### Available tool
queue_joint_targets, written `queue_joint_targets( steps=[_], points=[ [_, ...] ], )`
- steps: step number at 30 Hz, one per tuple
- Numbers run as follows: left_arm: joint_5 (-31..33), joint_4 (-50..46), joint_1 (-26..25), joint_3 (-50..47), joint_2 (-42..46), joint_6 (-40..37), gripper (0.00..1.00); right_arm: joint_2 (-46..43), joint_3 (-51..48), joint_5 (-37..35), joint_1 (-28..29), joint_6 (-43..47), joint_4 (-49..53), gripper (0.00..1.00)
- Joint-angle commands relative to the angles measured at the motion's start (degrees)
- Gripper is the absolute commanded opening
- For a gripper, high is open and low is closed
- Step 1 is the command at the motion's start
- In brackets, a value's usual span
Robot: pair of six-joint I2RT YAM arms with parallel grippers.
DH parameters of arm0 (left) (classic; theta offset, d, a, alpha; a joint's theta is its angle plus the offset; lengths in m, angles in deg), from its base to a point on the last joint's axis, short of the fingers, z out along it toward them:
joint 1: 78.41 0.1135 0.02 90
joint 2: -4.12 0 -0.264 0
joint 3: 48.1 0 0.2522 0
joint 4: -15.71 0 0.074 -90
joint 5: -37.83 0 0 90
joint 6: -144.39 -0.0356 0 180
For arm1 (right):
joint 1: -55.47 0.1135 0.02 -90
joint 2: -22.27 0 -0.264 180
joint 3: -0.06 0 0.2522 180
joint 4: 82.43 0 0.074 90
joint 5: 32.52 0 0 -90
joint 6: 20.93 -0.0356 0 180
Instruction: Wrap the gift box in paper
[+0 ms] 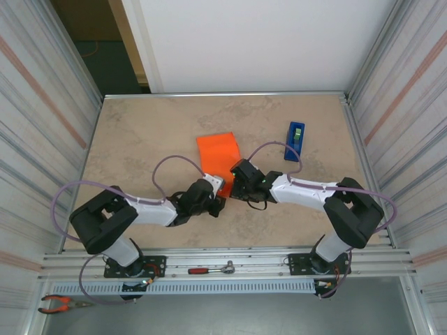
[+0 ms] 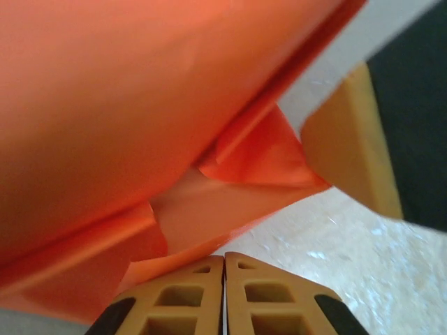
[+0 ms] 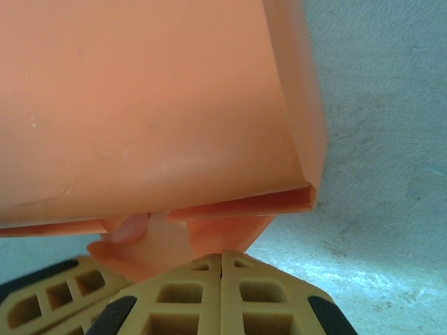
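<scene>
Bright orange paper (image 1: 217,153) folded into a boxy parcel, flat-topped, with creased loose flaps at its near end

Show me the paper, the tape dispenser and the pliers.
paper (image 1: 216,150), top view, middle of its orange upper face.
tape dispenser (image 1: 295,142), top view, middle of its blue body.
pliers (image 1: 66,302), top view, on the orange handles near the pivot.

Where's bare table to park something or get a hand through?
Free: wide patch between left wall and paper; strip along the back wall; small patch between tape dispenser and right wall. Crowded: centre-front, where left arm and right arm meet at the paper's near edge.
</scene>
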Motion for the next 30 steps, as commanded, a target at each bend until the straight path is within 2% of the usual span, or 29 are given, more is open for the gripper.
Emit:
queue_joint_targets(
  steps=[1,2,3,8,11,14,16,25,30],
  points=[
    [5.52,-0.21,-0.41,1.97,-1.12,-2.17,0.09,-3.7,-1.59,0.32,-0.42,-1.39,-0.38,0.21],
    [6.18,-0.35,-0.44,2.22,-1.12,-2.31,0.09,-4.64,-2.2,0.18,-0.53,-1.37,-0.45,0.31],
    [6.68,-0.57,-0.42,2.55,-1.07,-2.48,0.09,-5.77,-2.94,-0.1,-0.6,-1.34,-0.44,0.36],
    [8.76,-2.13,-0.42,3.74,-0.31,-3.14,0.09,-10.27,-7.29,-0.4,-1.6,-1.05,-1.23,0.4],
    [9.07,-2.89,-0.35,4.31,-0.01,-3.56,0.09,-11.31,-10.62,0.51,-1.72,0.06,-4.73,0.33],
    [9.12,-3.42,-0.42,4.74,-0.01,-4.02,0.09,-10.59,-13.9,2.68,-1.46,1.68,-11.68,0.12],
    [9.13,-3.68,-0.35,4.92,0.0,-4.2,0.09,-9.36,-15.22,3.99,-0.82,2.76,-16.6,0.01],
    [8.23,-5.28,-0.43,5.85,1.85,-4.11,0.09,2.13,-13.74,2.47,1.02,3.8,-29.47,0.0],
    [8.46,-7.54,-0.23,4.78,9.16,-4.11,0.12,5.91,-12.08,1.81,-0.39,3.71,-32.76,0.0]
  ],
)
